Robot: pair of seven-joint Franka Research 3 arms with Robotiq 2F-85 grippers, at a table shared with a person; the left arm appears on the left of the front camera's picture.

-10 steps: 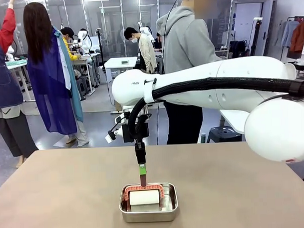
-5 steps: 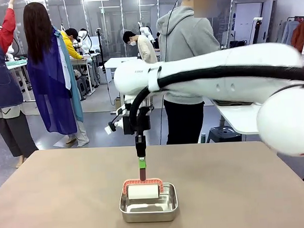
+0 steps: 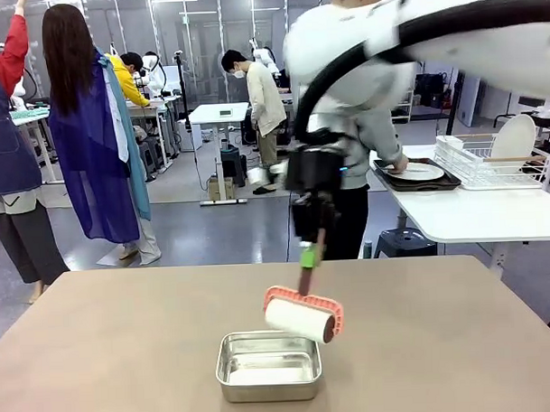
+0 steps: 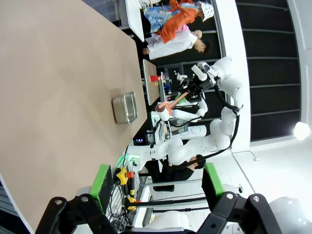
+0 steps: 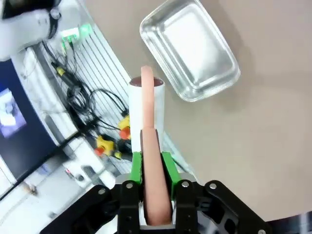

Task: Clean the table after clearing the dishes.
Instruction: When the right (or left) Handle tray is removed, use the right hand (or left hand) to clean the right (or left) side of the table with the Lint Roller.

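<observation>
While your right hand (image 3: pixel 307 256) is clamped on the pink handle (image 5: pixel 147 141) of the roller (image 3: pixel 301 319), with a green pad pressed to each side of the stem, the white roll hangs just below the fingertips, tilted and clear of any surface. Lower again, and slightly off to one side of that hand, the steel pan (image 3: pixel 268 365) rests on the brown desk (image 3: pixel 108 347). The roller is apart from the pan, above the rim on the right arm's side. From your right wrist, the handle runs straight out between the fingers, with the roll at its far end and the pan beyond that. Your left hand (image 4: pixel 157 179) has its fingers spread wide with nothing between them. The desk lies well ahead of it, and the pan is far from its tips. Well beyond your right hand, on the smaller white desk (image 3: pixel 474 213), a white plate (image 3: pixel 417 171) lies on a dark tray (image 3: pixel 389 178). A person's hand (image 3: pixel 398 163) is at the tray, and a dish rack (image 3: pixel 490 162) stands just beside it.
</observation>
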